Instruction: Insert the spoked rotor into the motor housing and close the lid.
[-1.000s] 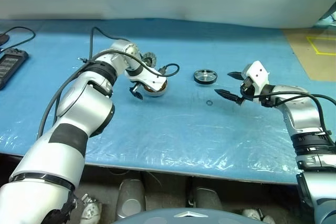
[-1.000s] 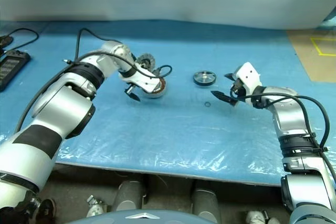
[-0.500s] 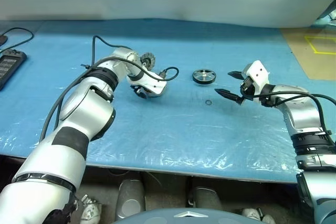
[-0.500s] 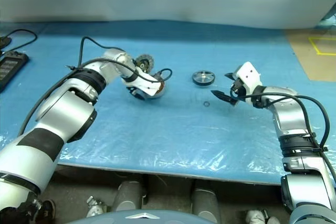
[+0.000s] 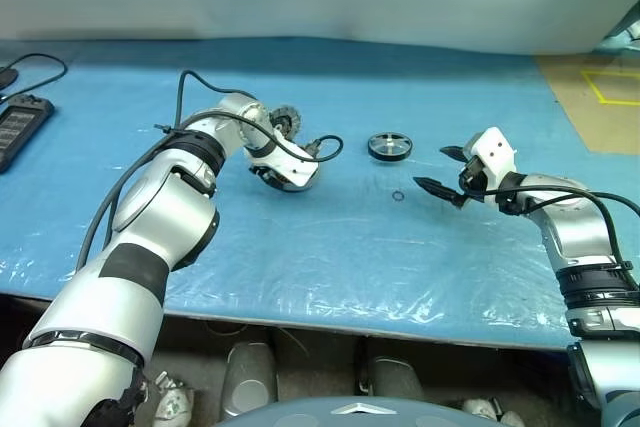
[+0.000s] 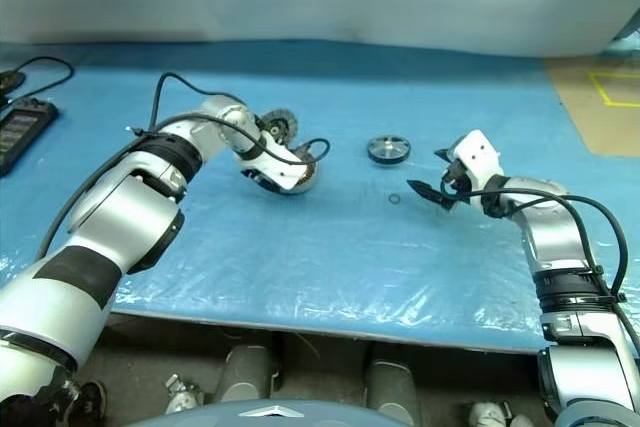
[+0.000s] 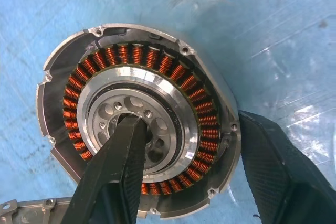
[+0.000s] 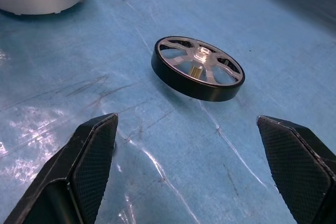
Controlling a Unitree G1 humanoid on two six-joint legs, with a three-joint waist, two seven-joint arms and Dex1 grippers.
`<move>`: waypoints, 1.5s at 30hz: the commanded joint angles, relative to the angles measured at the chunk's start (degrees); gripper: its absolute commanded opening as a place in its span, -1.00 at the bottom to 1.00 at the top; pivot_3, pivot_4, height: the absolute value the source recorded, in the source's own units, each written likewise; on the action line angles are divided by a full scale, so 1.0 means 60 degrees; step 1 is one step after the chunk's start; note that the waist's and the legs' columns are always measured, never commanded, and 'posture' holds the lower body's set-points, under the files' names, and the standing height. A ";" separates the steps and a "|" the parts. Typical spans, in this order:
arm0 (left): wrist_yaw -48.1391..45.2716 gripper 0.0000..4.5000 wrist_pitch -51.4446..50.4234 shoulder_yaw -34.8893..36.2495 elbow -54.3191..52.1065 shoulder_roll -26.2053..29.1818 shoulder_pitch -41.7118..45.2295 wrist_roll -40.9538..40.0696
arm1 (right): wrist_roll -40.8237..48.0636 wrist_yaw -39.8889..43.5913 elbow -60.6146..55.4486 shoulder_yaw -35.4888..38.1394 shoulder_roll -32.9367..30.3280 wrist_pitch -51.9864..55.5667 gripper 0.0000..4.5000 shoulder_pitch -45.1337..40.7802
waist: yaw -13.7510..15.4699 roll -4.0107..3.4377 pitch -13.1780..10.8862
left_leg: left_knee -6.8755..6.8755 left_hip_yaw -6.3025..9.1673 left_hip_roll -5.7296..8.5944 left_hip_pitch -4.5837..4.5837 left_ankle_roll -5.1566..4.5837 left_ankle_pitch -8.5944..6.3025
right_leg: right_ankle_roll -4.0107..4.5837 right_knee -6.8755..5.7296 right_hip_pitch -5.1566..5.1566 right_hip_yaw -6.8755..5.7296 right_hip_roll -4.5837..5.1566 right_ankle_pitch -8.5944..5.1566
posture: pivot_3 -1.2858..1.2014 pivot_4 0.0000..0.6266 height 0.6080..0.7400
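Left tool (image 7: 184,171) straddling motor housing (image 7: 137,129) wall, windings inside, rotor (image 8: 198,75) apart

Silver-white jointed arms, black bands, black cables, black textured pincer fingers (image 8: 89,156)

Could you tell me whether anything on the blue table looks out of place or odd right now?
One small thing: a tiny dark ring lies loose on the blue sheet between the motor housing and the right gripper, below the spoked rotor. Nothing looks damaged or spilled.
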State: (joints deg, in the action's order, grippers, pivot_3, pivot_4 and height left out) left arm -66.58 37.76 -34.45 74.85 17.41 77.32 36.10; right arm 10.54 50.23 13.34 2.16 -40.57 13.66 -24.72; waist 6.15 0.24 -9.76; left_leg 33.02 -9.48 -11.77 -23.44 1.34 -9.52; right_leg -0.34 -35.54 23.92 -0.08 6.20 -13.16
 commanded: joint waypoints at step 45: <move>-0.4321 0.98 0.0709 -0.1519 -0.5419 0.1805 -0.2254 -0.7742 | 0.0262 -0.0518 -0.1282 0.0150 0.0743 0.0259 1.00 0.0816 | 0.0160 -0.0003 -0.0006 | -0.0018 -0.0027 -0.0014 -0.0032 0.0025 -0.0003 | 0.0008 -0.0026 0.0070 0.0017 -0.0008 -0.0005 | 0.03 -0.52 1.00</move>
State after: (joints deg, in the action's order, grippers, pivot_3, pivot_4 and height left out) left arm -91.81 48.64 -41.27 49.49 25.53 63.53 -2.60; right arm 11.46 46.88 6.35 2.82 -36.23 15.61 -19.24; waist 7.11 0.22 -9.80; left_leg 32.91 -9.64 -11.88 -23.65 1.49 -9.54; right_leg -0.27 -35.71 24.38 0.02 6.14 -13.20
